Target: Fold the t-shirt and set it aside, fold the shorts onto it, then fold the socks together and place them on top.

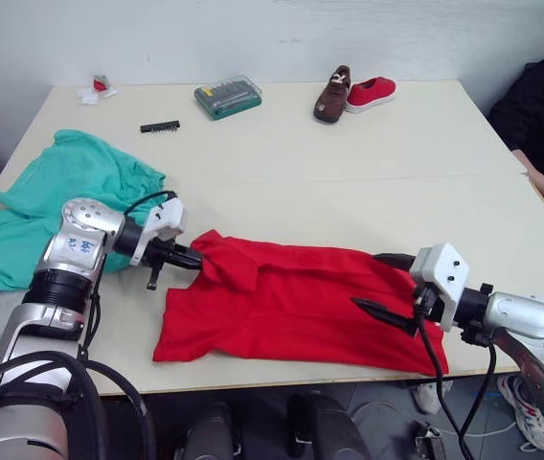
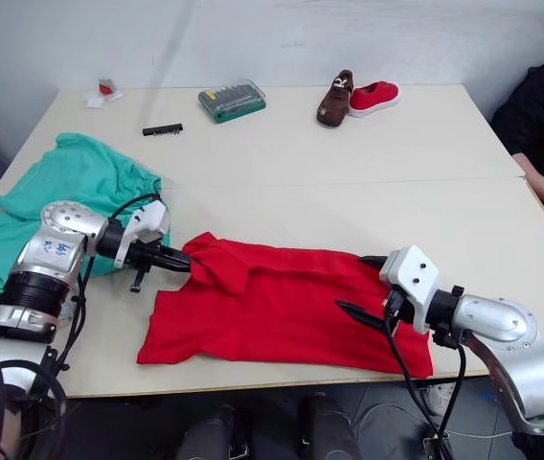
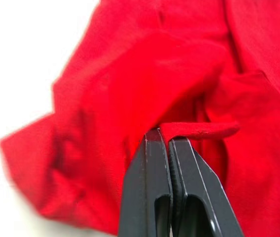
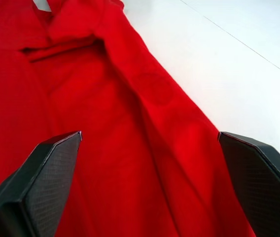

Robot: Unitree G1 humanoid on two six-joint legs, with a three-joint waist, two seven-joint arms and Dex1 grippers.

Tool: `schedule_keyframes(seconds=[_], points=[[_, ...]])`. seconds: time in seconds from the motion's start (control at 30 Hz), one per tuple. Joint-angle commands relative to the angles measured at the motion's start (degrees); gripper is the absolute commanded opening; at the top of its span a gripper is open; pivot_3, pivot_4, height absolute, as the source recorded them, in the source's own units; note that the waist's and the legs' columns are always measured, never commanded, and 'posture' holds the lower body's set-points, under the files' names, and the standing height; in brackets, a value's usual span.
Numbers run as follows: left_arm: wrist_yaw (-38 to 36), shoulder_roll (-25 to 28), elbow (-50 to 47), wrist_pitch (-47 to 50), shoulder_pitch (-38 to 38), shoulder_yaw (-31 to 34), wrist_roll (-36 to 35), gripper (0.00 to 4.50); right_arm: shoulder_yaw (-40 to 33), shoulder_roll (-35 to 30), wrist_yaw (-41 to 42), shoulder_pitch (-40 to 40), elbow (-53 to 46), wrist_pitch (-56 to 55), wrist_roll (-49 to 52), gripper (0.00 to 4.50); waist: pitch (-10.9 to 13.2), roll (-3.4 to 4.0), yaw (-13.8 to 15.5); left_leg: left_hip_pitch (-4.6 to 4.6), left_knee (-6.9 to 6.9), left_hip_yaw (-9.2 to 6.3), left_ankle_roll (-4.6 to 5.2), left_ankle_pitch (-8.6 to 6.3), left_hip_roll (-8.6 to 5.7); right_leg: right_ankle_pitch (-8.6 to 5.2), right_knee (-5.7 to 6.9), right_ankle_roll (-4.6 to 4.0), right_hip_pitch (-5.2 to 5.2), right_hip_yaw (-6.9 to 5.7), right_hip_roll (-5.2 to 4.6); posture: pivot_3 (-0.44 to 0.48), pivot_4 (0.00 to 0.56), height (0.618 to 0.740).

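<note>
Pale table (image 1: 368, 192) against a white wall. Red t-shirt (image 1: 291, 307) spread flat near the front edge, teal shorts (image 1: 71, 182) heaped at the left. Left gripper (image 1: 193, 259) clenched on a thin fold by the shirt's left end; right gripper (image 1: 387, 287) spread wide over the right end. Risked losing that slim pinch and bunching the cloth.

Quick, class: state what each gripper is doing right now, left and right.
Left gripper: shut on an edge of the t-shirt.
Right gripper: open, empty, fingers spread above the t-shirt.
</note>
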Motion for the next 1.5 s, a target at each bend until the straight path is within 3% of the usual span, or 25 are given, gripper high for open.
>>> schedule_keyframes(seconds=[0.03, 0.27, 0.47, 0.6, 0.7, 0.8, 1.03, 1.1, 1.2, 1.33, 1.5], points=[[-3.26, 0.94, -3.13, 5.44, 0.09, 1.13, -2.33, 0.41, -0.88, 0.39, -0.57, 0.22, -1.6, -0.38, 0.23, 4.5, 0.0, 0.0, 0.05, 0.0, 0.01, 0.0, 0.0, 0.0, -0.01, 0.0, 0.0, 0.0, 0.0, 0.0, -0.01, 0.0, 0.15, 0.74], [-3.18, 4.35, -8.25, 13.36, 0.32, 3.92, -6.88, 2.44, -1.2, 0.47, -0.9, -0.07, -2.21, 0.42, 0.87, 4.5, 0.0, 0.0, 0.0, 0.0, 0.0, -0.02, 0.01, 0.0, -0.01, 0.0, 0.0, 0.0, 0.01, 0.01, -0.02, 0.0, 0.15, 0.74], [-6.19, 11.02, -19.89, 23.37, 3.87, 4.4, -13.03, 4.29, -1.27, 1.54, -2.47, -2.05, -4.02, 3.61, 3.72, 4.5, 0.0, 0.01, -0.15, 0.0, -0.01, -0.02, 0.0, 0.0, 0.0, 0.0, 0.0, 0.0, -0.01, 0.02, -0.02, 0.0, 0.15, 0.74], [-0.55, 10.6, -23.89, 31.93, 3.38, 7.6, -18.62, 4.49, -0.12, 2.2, -3.92, -4.19, -5.17, 5.58, 4.25, 4.32, 0.01, 0.02, 0.04, 0.03, -0.03, -0.03, -0.02, 0.01, 0.0, -0.01, 0.01, -0.01, 0.01, 0.05, -0.02, 0.0, 0.15, 0.74], [8.02, 4.6, -24.38, 32.59, 1.06, 9.99, -19.34, 3.87, 2.41, 4.06, -6.9, -8.61, -3.7, 6.73, 2.17, 3.56, 0.01, 0.01, 0.48, -0.02, 0.07, -0.09, 0.03, 0.02, -0.05, 0.01, 0.02, 0.01, 0.04, 0.02, -0.08, 0.0, 0.15, 0.74], [16.17, -1.68, -23.88, 26.69, 0.95, 7.87, -14.01, 2.94, 6.23, 8.31, -12.27, -14.91, 0.03, 9.07, -0.89, 2.5, 0.0, 0.01, 0.31, -0.02, 0.08, -0.08, 0.07, 0.03, -0.11, 0.04, 0.01, 0.07, 0.06, 0.03, -0.15, 0.0, 0.15, 0.74], [20.43, -5.44, -21.72, 17.79, 3.62, 1.74, -5.84, 0.57, 12.24, 12.38, -17.14, -19.47, 4.65, 11.04, -7.51, 0.0, 0.0, 0.01, -0.19, -0.04, -0.14, 0.03, -0.02, 0.03, -0.05, -0.01, 0.02, -0.01, -0.11, 0.03, -0.08, 0.0, 0.15, 0.74], [20.97, -5.65, -20.2, 15.49, 4.03, 0.09, -3.47, 0.03, 13.46, 12.57, -18.24, -19.39, 5.66, 11.96, -9.34, 0.0, 0.0, 0.01, -0.1, -0.03, -0.14, 0.03, -0.05, 0.05, -0.04, -0.01, 0.02, -0.02, -0.11, 0.03, -0.07, 0.0, 0.15, 0.74], [23.03, -6.34, -16.67, 12.95, 3.62, -2.08, 0.49, 0.03, 15.22, 12.53, -19.31, -17.95, 7.47, 13.58, -11.77, 0.0, 0.0, 0.01, 0.03, -0.04, -0.08, 0.02, -0.04, 0.06, -0.06, -0.01, 0.02, -0.02, -0.08, 0.04, -0.09, 0.0, 0.15, 0.74], [17.88, -3.53, -19.17, 12.13, 7.07, -4.47, 1.72, 0.03, 14.81, 11.03, -20.61, -12.64, 8.28, 15.86, -14.37, 0.0, 0.0, 0.01, 0.07, -0.05, -0.12, 0.01, -0.01, 0.04, -0.07, -0.01, -0.01, -0.01, -0.07, 0.03, -0.11, 0.0, 0.15, 0.74], [17.11, -0.09, -16.77, 6.28, 9.46, -5.7, 5.96, 0.03, 9.04, 6.57, -18.87, -2.74, 1.1, 18.53, -13.22, 0.0, -0.13, 0.07, 0.09, 0.07, -0.22, 0.01, -0.03, 0.03, -0.07, -0.01, -0.09, -0.01, 0.03, 0.03, -0.12, 0.0, 0.15, 0.74]])
